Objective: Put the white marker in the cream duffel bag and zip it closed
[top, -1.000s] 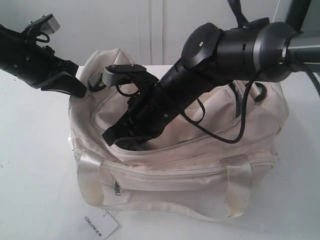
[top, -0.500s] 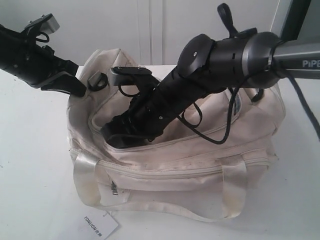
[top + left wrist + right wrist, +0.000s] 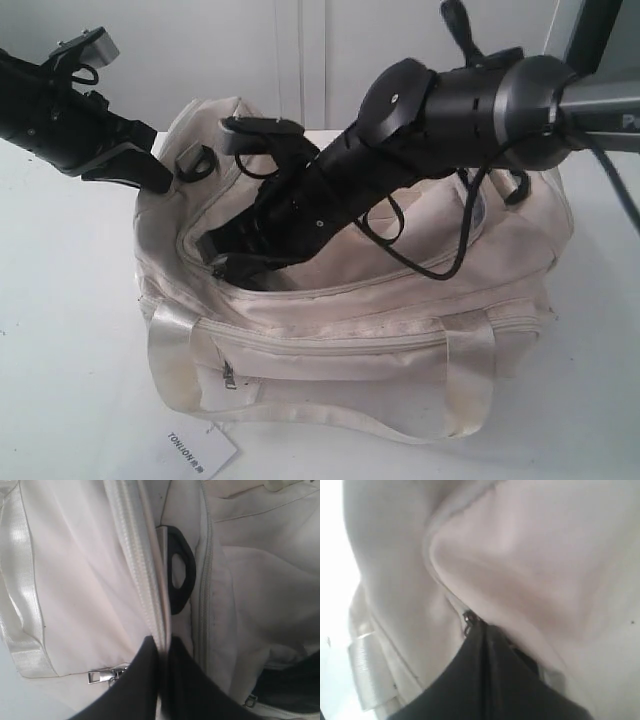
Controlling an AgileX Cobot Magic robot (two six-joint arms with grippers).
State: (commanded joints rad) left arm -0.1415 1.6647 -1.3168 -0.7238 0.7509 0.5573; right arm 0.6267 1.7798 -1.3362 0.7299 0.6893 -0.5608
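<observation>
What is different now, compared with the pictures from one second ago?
The right gripper shifted slightly at the opening of the cream duffel bag in the exterior view. Its jaws opened briefly and are shut again, beside a zipper pull. The left gripper is still shut beside the bag's end; bag and paper tag stayed put.

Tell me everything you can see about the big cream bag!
The cream duffel bag is soft fabric with shiny handles, a front zip pocket and a curved top zipper, open enough to show dark inside. It sits on the white table, a paper tag at its front corner. The left gripper is shut beside an end seam; the right gripper, shut, rests at the top opening.
</observation>
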